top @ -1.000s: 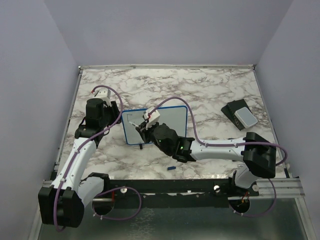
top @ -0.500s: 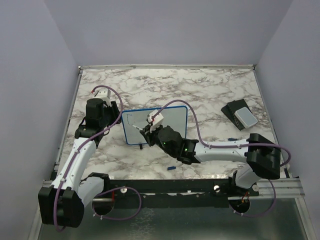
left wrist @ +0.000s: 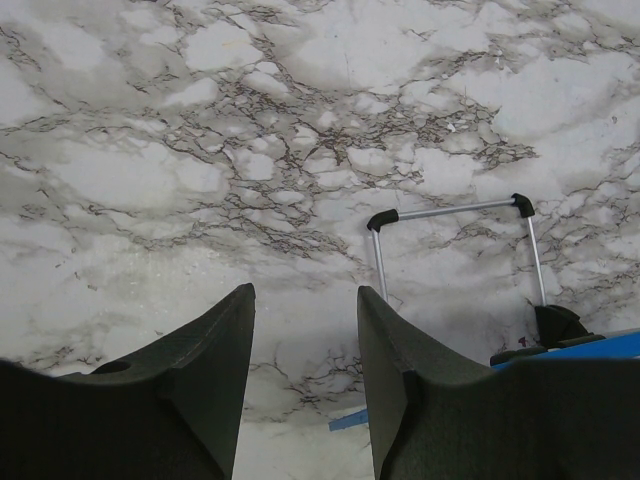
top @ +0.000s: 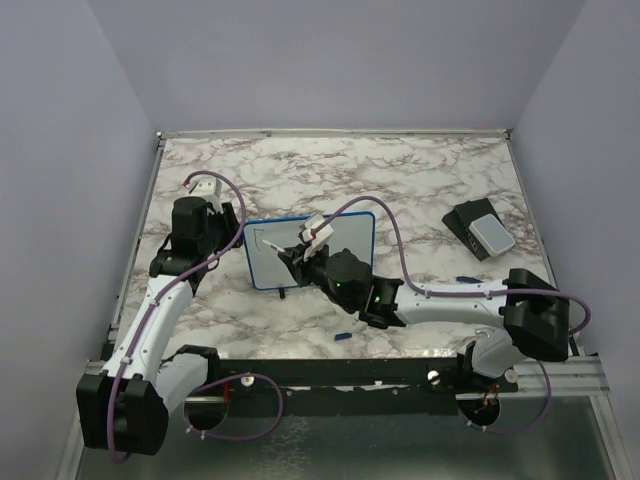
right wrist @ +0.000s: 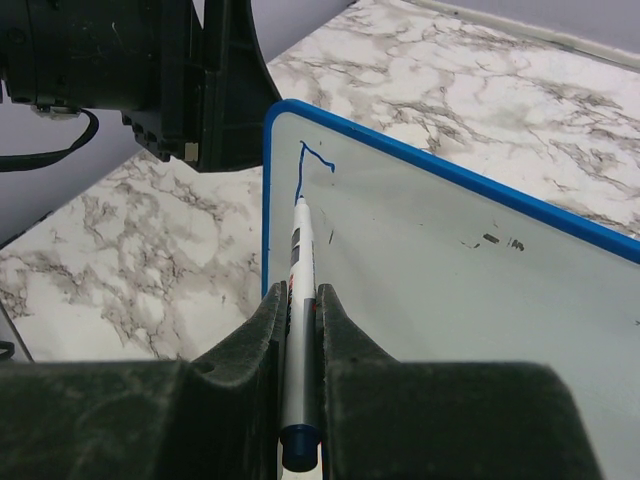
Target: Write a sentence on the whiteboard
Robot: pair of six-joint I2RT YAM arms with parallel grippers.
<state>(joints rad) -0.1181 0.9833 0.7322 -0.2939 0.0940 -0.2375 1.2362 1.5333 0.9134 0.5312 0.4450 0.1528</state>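
Marble-patterned bench [top: 420, 190] between plain lilac walls. Left of its middle, seemingly propped on a wire stand [left wrist: 450, 208]: whiteboard [top: 352, 232], blue-framed, face tilted toward the arms. In its top-left corner, the sentence [right wrist: 312, 160], so far only one angular blue stroke.

Right tool [right wrist: 298, 292] clamped tight on marker [right wrist: 300, 235], tip at the foot of that stroke; actual contact hard to judge. Left tool [left wrist: 305, 300] with jaws apart, gripping nothing visible, just beside the board's left edge. Blue sliver low in the gap; touching or not, impossible to say.

Board likely light, stiff and slick, prone to skidding or tipping under pen pressure. Better steadied at the frame, never on the writing face. Marker thin, rigid, smooth; best held mid-barrel as now.

No container in view.
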